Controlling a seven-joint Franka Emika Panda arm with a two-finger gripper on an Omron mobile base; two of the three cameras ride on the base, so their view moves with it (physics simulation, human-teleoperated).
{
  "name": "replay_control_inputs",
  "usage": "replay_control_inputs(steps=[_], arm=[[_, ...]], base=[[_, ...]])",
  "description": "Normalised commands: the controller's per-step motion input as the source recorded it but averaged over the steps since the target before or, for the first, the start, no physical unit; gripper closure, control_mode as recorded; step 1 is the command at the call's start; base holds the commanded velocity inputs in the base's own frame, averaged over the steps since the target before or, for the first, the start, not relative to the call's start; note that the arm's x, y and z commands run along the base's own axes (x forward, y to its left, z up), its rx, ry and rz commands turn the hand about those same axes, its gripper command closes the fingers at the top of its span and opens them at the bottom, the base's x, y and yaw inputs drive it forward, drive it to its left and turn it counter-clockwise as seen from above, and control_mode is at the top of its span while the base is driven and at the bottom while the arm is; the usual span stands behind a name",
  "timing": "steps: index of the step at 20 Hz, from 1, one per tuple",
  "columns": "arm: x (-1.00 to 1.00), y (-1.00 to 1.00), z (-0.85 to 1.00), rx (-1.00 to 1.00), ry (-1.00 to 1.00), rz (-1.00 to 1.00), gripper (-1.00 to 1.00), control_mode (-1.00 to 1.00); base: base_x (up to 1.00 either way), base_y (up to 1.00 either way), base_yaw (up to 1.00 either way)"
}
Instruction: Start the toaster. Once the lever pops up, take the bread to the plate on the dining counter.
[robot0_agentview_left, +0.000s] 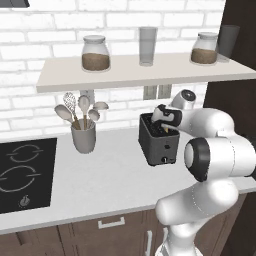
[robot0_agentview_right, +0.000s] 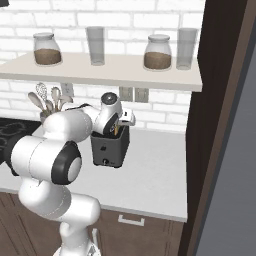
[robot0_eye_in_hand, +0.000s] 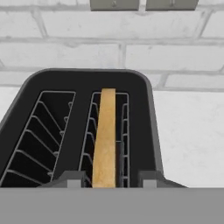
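We have the hand (robot0_eye_in_hand: 106, 183) down over the toaster (robot0_agentview_left: 159, 139), its two fingertips (robot0_eye_in_hand: 69, 180) standing either side of the bread (robot0_eye_in_hand: 105, 139), which sits upright in the right-hand slot; the tips look narrowed toward the slice, but we cannot tell whether they grip it yet. The toasting seems to be behind us, and lifting the bread out and carrying it to the plate is all left to do. The toaster stands on a pale speckled worktop (robot0_agentview_left: 105, 185) beside a utensil pot (robot0_agentview_left: 83, 136) and a black cooktop (robot0_agentview_left: 25, 175), under a shelf (robot0_agentview_left: 140, 74) of jars against white brick.
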Motion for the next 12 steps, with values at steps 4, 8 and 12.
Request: replay_control_inputs(steps=[4, 8, 12], arm=[[0.02, 0.00, -0.07, 0.00, 0.00, 0.00, 1.00, -1.00], [0.00, 0.00, -0.13, 0.00, 0.01, 0.00, 1.00, -1.00], [0.00, 0.00, -0.02, 0.00, 0.01, 0.00, 1.00, -1.00]], base=[[0.00, 0.00, 0.00], [0.00, 0.00, 0.00], [0.00, 0.00, 0.00]])
